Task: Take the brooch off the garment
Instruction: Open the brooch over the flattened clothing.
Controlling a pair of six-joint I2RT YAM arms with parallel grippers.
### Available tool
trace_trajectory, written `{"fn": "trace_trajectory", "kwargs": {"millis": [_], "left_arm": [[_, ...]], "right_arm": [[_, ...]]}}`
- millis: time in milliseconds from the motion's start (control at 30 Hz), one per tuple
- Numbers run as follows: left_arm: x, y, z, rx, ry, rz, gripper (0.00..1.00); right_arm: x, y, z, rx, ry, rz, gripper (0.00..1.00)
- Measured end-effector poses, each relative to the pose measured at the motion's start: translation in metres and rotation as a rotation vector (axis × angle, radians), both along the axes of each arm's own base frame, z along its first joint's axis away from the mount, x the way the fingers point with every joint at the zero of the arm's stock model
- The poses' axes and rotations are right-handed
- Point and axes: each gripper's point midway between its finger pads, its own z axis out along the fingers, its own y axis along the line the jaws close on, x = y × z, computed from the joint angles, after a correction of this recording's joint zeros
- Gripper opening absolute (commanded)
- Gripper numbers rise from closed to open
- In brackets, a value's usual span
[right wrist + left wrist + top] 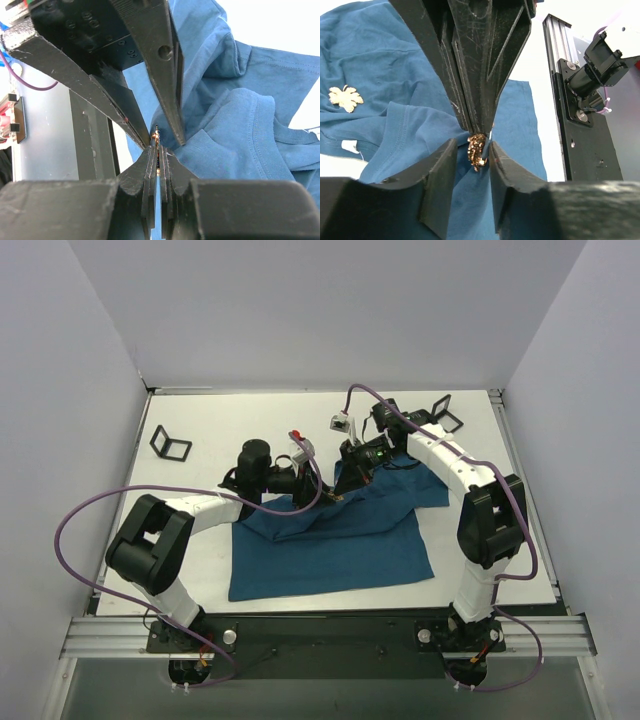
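The garment is a dark teal T-shirt lying on the table, bunched up toward its far edge. The brooch is a tiny gold ornament on a raised fold of cloth. My right gripper is shut on the brooch, which shows as a thin gold edge between its fingertips. My left gripper faces it from the opposite side. Its jaws are partly open and straddle the brooch and the fold, with a gap on the left side. In the top view both grippers meet over the shirt's upper part.
A pale leaf-shaped logo and a white tag mark the shirt near the collar. Black square frames stand at the back left and back right. A small white camera sits on my right gripper. An aluminium rail runs along the near edge.
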Motion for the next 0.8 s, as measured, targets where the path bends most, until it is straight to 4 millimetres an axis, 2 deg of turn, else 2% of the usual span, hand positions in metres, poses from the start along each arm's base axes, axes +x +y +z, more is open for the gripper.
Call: {"fn": "trace_trajectory", "kwargs": {"millis": [800], "left_arm": [[0.0038,-0.0022,-0.0033,0.025,0.027,0.024,0.29]], "right_arm": [[0.0061,-0.0018,-0.0036,-0.021,-0.031,-0.01,0.0]]}}
